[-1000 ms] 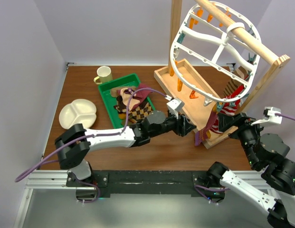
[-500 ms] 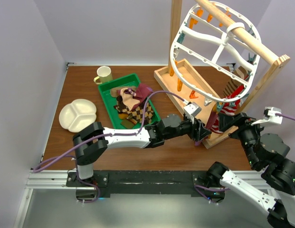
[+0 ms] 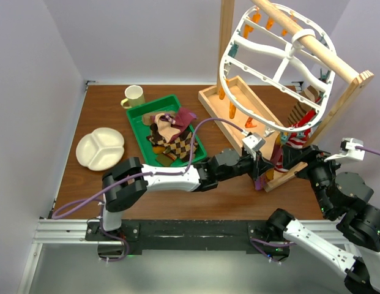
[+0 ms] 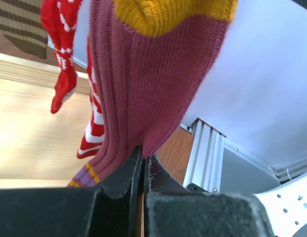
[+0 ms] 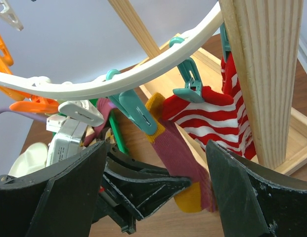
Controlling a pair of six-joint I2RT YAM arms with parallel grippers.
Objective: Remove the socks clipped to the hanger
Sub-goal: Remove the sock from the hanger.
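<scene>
The left gripper (image 4: 143, 154) is pinched shut on the maroon sock (image 4: 143, 84) below the hanger (image 5: 143, 70). It looks like soft, light knit, likely to stretch before its clip (image 5: 136, 109) lets go.

The left arm has stretched farther toward the table's (image 3: 98, 184) right edge. The left gripper (image 4: 143, 158) (jaws apart a moment ago) has now pinched shut on the lower part of the maroon sock (image 4: 148, 84), which hangs from the hanger (image 3: 281, 67).

a yellow mug (image 3: 134, 95) stands behind a green tray (image 3: 142, 116), a white divided plate (image 3: 101, 148) to its left.
</scene>
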